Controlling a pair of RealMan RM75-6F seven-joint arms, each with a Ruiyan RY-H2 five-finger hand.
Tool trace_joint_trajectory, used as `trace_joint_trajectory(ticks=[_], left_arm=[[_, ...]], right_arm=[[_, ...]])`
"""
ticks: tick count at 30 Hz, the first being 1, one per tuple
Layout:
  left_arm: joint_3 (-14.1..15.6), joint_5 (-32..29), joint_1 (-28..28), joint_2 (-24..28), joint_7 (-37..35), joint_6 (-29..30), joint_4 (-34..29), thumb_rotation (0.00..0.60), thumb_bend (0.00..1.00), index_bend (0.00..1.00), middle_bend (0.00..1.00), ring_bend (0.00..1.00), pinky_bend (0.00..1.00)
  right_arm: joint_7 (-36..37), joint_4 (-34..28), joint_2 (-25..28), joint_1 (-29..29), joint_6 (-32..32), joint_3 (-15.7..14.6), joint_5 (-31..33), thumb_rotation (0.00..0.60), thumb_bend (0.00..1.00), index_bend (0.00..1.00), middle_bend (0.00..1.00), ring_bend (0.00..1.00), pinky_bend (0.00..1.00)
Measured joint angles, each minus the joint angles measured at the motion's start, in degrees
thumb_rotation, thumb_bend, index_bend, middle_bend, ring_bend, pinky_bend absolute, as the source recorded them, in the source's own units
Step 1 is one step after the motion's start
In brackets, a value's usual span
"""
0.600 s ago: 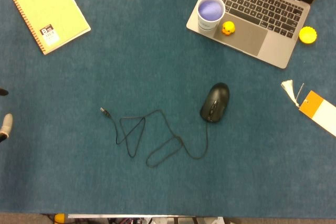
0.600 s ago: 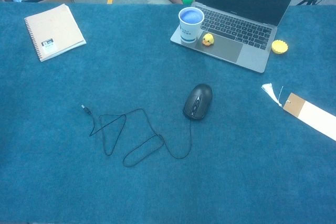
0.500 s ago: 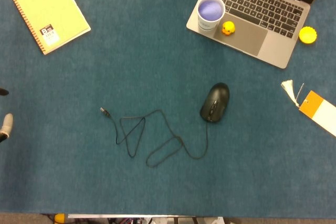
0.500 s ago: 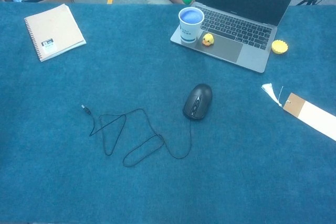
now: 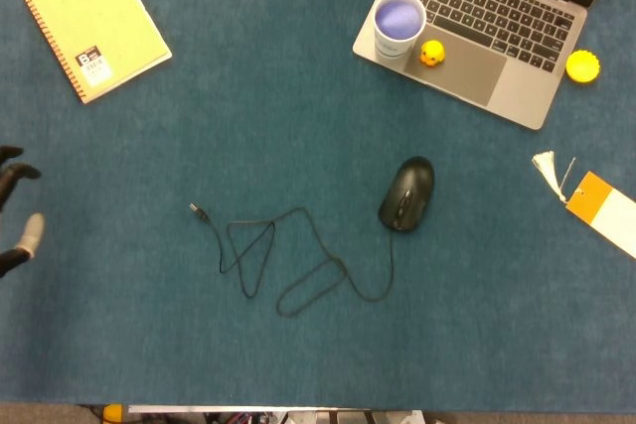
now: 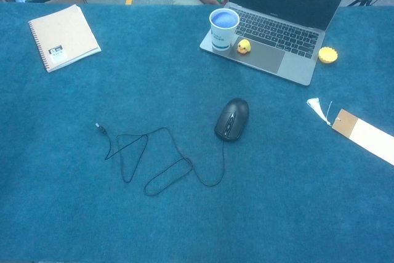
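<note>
My left hand point(image 5: 15, 213) shows only as a few fingertips at the left edge of the head view, spread apart and holding nothing, well left of the cable's plug point(image 5: 197, 212). The chest view does not show it. A black wired mouse point(image 5: 406, 194) point(image 6: 232, 118) lies mid-table, its thin black cable point(image 5: 298, 265) point(image 6: 154, 161) looping to the left. My right hand appears in neither view.
An open laptop point(image 5: 487, 22) point(image 6: 277, 35) sits at the back right with a paper cup point(image 5: 399, 25) point(image 6: 223, 28) and a small yellow duck point(image 5: 431, 53) point(image 6: 244, 46) on it. A yellow cap point(image 5: 583, 67), a tagged bookmark point(image 5: 596, 208) and a spiral notebook point(image 5: 92, 22) point(image 6: 63, 36) lie around.
My left hand's fingertips have come a little further into the head view from the left edge. The person behind the laptop shifted the green ball slightly.
</note>
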Motion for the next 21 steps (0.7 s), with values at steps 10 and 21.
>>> trace_joint_trajectory(ticks=[10,21], left_arm=[[0.5,3.2,-8.2,1.2,-1.1,-12.2,-0.2,0.600,0.34,0.34,0.24,0.10,0.00],[2.0,8.4,-16.9,-3.7,-0.8,-22.6,4.3,0.600,0.34,0.36,0.26,0.10,0.00]], right_arm=[[-2.2,-1.7,1.3,0.6,-0.3,0.7,0.5,0.600,0.37,0.61,0.45,0.35,0.42],[-3.8,-2.8,1.6,0.2,-0.1,0.7,1.3,0.600,0.37,0.61,0.45,0.35,0.42]])
